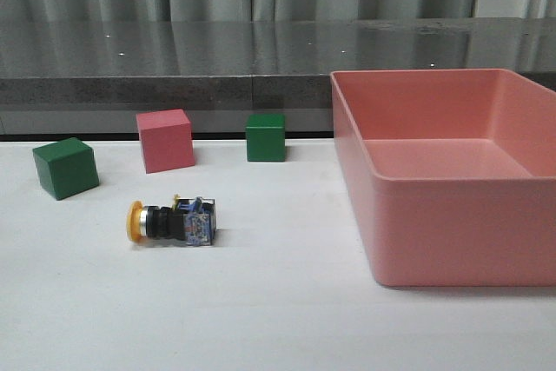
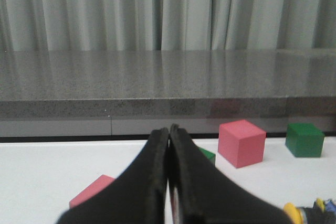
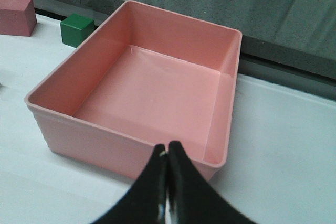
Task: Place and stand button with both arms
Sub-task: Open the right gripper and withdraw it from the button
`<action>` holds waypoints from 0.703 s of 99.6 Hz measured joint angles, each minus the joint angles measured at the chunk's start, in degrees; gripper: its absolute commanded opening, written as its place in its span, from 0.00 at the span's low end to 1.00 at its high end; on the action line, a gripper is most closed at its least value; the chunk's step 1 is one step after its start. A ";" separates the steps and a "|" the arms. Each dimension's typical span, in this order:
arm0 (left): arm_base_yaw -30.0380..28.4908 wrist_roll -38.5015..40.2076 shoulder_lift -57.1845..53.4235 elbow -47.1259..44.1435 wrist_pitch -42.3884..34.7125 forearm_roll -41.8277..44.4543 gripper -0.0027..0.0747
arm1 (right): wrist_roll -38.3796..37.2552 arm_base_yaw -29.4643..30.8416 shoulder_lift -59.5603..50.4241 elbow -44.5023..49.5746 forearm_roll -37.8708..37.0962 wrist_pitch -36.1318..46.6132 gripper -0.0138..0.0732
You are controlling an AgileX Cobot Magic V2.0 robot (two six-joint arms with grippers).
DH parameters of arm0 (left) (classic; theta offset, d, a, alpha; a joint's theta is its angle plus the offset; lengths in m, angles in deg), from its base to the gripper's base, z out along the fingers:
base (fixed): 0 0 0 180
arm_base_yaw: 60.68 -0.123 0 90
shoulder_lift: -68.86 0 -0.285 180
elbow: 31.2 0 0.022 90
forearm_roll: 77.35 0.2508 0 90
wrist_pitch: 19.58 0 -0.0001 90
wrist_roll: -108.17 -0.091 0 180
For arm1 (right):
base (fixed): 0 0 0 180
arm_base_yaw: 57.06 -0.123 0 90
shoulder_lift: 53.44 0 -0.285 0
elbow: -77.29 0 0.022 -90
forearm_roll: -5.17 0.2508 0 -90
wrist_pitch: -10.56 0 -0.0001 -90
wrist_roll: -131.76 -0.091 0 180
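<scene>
White table, pink bin, nothing inside

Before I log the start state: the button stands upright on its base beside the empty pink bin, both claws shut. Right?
Not quite: the front view shows the button lying on its side. The pink bin is empty, and the left claw and right claw are shut.

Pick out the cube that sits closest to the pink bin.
The green cube at the back, just left of the pink bin. The pink cube and the other green cube lie farther left.
</scene>
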 measured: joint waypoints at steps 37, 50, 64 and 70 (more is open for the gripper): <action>0.00 0.17 4.76 13.39 22.27 -12.54 0.01 | -0.04 0.00 0.00 0.00 0.00 1.25 0.09; 0.00 -1.48 17.26 25.23 37.52 -12.78 0.01 | -0.04 0.00 0.00 0.00 0.00 1.92 0.09; 0.00 -12.70 31.90 35.71 48.67 -14.78 0.01 | -0.04 0.00 0.00 0.00 0.00 2.45 0.09; 0.00 -18.91 39.01 39.71 51.84 -16.26 0.01 | -0.04 0.00 0.00 0.00 0.00 2.55 0.09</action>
